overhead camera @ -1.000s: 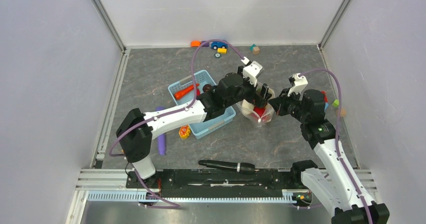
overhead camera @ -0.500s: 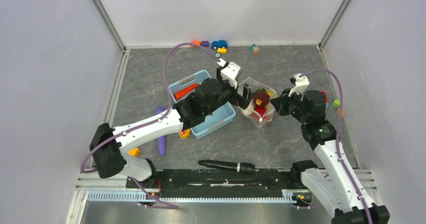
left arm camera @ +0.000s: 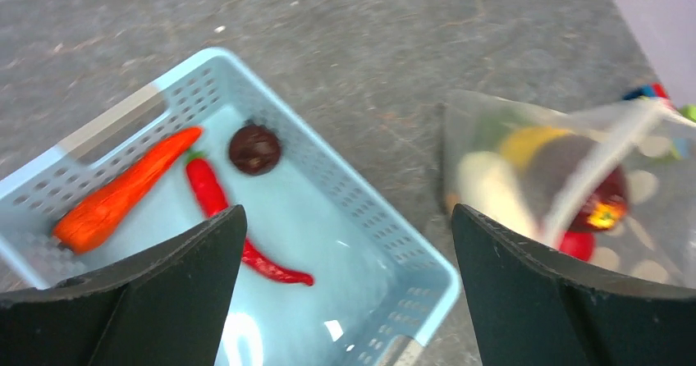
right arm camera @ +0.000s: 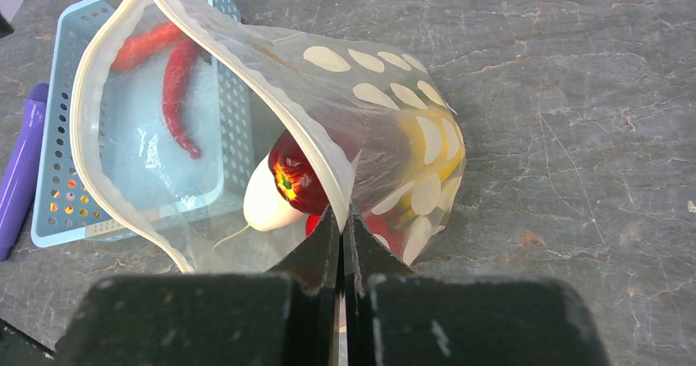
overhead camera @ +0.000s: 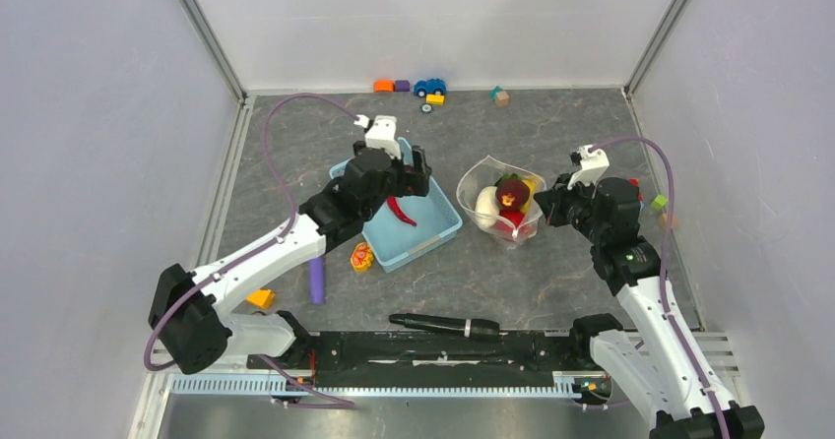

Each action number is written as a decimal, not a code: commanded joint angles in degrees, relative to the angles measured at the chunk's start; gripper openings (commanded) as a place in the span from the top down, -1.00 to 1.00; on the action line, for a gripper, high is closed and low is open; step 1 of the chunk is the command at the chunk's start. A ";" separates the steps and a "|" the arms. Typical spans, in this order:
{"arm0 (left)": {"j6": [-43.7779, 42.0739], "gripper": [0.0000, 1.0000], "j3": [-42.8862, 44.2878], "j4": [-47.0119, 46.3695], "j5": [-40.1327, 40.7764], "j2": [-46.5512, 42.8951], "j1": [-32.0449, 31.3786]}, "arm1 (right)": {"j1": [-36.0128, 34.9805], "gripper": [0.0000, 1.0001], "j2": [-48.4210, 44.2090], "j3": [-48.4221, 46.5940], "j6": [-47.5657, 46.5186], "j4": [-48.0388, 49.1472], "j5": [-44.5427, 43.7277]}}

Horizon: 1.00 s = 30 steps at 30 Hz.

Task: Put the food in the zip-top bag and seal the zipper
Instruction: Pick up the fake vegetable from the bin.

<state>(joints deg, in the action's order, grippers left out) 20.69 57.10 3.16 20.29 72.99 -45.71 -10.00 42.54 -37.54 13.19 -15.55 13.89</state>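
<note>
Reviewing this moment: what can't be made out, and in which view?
Top external: the left pincer and arm cover the carrot and maroon piece in the basket.
Left wrist: the zip-top bag is blurred and cut by the right edge.
Right wrist: the right pincer hides the bag's near rim; its dots veil the yellow food.

Clear white-dotted zip-top bag standing upright, zipper unsealed and gaping, white oblong, maroon piece, yellow round inside, orange carrot, red chili, dark round piece in neighbouring light-blue basket
</note>
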 commanded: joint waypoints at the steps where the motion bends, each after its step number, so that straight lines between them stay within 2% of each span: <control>1: 7.78 -0.99 -0.59 5.89 -0.45 -1.31 5.39 | 0.03 1.00 -0.82 -0.87 -0.90 0.98 -1.02; 3: 8.55 -0.99 -0.12 7.57 -3.11 -0.19 7.66 | -0.02 1.00 -0.62 -1.36 -1.10 0.45 -1.98; 7: 10.10 -0.98 2.31 13.70 -3.50 3.92 10.43 | -0.02 1.00 -0.62 -0.96 -0.91 0.64 -1.92; 11: 10.46 -0.87 3.06 13.94 -4.39 8.04 12.61 | 0.02 1.00 -0.72 -1.13 -1.11 0.40 -2.76; 21: 10.99 -0.40 11.13 14.57 -12.65 25.61 18.47 | 0.00 1.00 -0.69 -0.69 -1.40 0.52 -3.33; 24: 11.27 -0.27 14.60 16.87 -12.23 30.38 19.30 | -0.01 1.00 -0.65 -0.74 -1.76 0.06 -3.15; 30: 11.12 -0.22 15.59 17.67 -8.88 33.56 19.43 | -0.02 1.00 -0.84 -0.52 -2.11 -0.01 -4.34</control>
<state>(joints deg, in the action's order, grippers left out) 30.22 70.41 19.59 9.41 105.73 -26.35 -10.00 42.39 -37.54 12.08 -16.49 11.22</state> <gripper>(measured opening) 0.621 0.010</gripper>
